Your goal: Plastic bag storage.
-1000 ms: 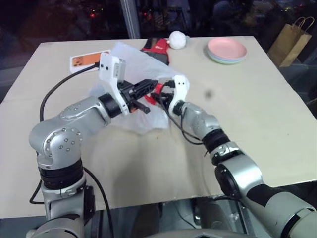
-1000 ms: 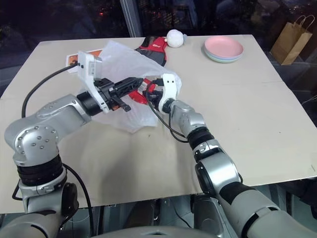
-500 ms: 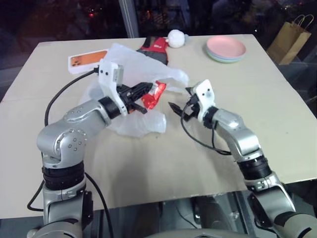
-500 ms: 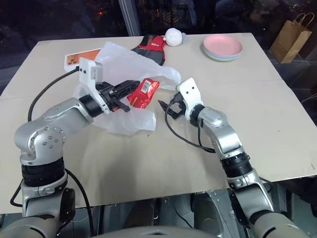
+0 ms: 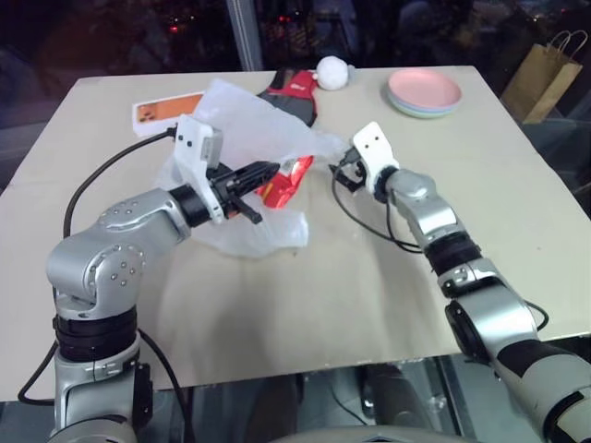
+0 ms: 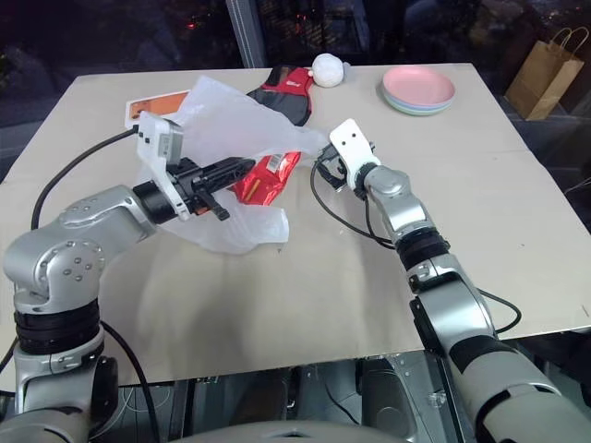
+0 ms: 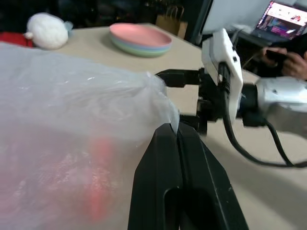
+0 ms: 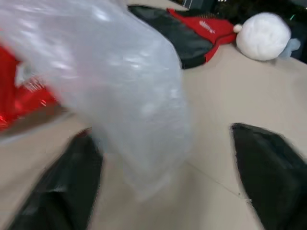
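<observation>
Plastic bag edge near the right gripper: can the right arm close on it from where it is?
Probably yes. The right gripper is open with a fold of the plastic bag hanging between its fingers, and nothing else is in the gap.

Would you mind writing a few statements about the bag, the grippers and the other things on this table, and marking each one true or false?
1. The left gripper is shut on the plastic bag. True.
2. The right gripper is clamped on the bag. False: its fingers stand apart, with a fold of the bag between them.
3. The red snack packet lies at the bag, beside the left gripper's tip. True.
4. The pink plate is under the bag. False: it sits apart, toward the table's far right corner.
5. The white round toy is by the far edge of the table. True.
</observation>
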